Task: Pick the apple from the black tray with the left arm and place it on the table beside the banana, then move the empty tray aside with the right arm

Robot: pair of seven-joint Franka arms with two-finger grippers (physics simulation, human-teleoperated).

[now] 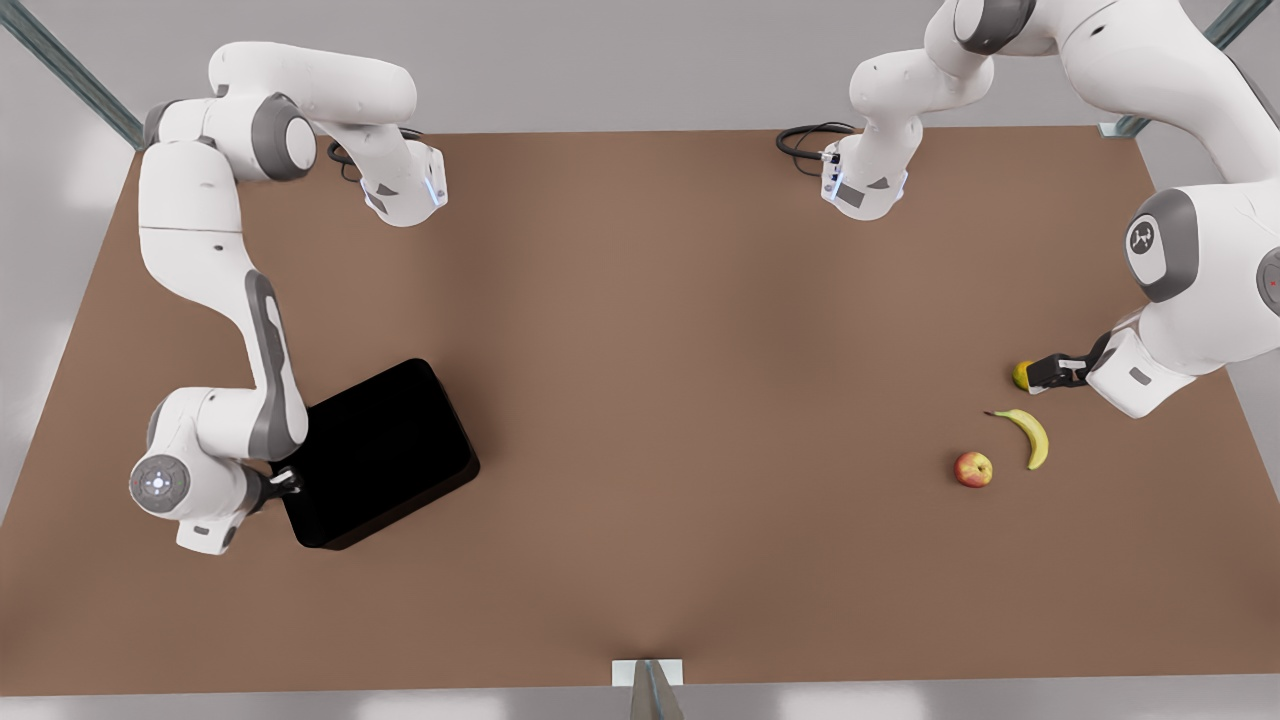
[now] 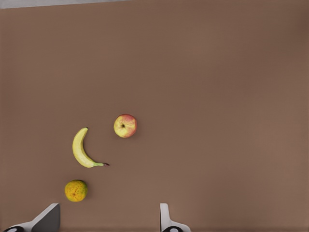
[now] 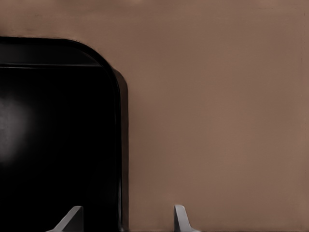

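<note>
the apple point(image 1: 973, 468) already lay on the brown tabletop point(image 1: 660, 400), just beside the banana point(image 1: 1031, 436) and clear of it, at the front view's right. a bumpy yellow-green fruit point(image 1: 1022, 375) sat a little beyond the banana's stem end. so the first half of the task looked done.

the left pincer point(image 1: 1052, 371) hung close over that yellow-green fruit, holding nothing. in the left wrist view its fingertips point(image 2: 166, 220) stood wide apart, with bare tabletop between them and the three fruits spread out ahead. this arm seemed to be waiting.

the black tray point(image 1: 385, 450) lay empty at the front view's left, turned at an angle to the tabletop's edges. the right pincer point(image 1: 283, 484) sat at the tray's near left rim. in the right wrist view its fingers point(image 3: 181, 220) were apart and straddled the rim point(image 3: 119, 145), one over the tray's inside and one over the tabletop outside. they had not clamped on it.

the step in hand looked like the grasp on the tray. the next move likely called for closing on the low rim squarely, then drawing the tray aside flat, away from the fruits. the rim was shallow and glossy, so a light or skewed grip could slip off.
</note>
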